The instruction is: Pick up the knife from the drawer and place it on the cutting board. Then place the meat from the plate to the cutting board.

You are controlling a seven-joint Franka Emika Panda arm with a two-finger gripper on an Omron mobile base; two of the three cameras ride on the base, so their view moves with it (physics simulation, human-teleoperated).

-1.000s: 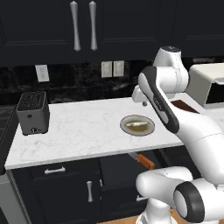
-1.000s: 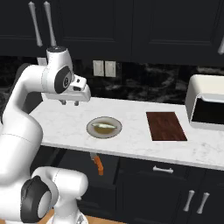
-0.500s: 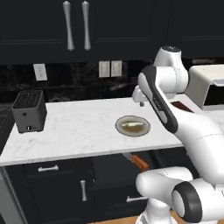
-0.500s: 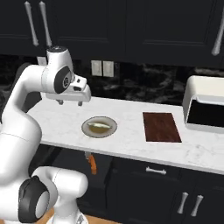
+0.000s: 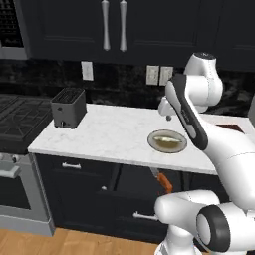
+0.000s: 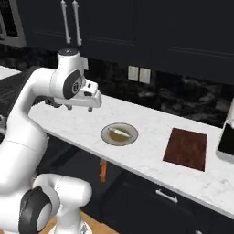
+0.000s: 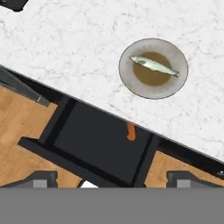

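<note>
In the hand view the black drawer (image 7: 98, 142) stands pulled out below the counter edge. The knife's orange handle (image 7: 131, 131) pokes out at the drawer's back, and its blade is hidden under the counter. That orange handle (image 5: 165, 182) (image 6: 103, 170) also shows under the counter edge in both base views. The pale meat (image 7: 154, 65) lies on the round plate (image 7: 131, 81) on the marble counter. The reddish-brown cutting board (image 6: 186, 147) lies bare to the right of the plate (image 6: 130, 139). My gripper (image 7: 113, 181) (image 6: 80, 107) hangs open high above the counter, to the left of the plate, holding nothing.
A black toaster (image 5: 68, 107) stands at the counter's left end, with a stove (image 5: 15, 119) beyond it. A white microwave (image 6: 227, 137) sits to the right of the cutting board. Black wall cabinets with silver handles (image 5: 113, 25) hang above. Wooden floor (image 7: 22, 113) lies below the drawer.
The whole scene has shifted in both base views, so the base has driven or turned. The arm keeps its raised pose and the gripper stays open.
</note>
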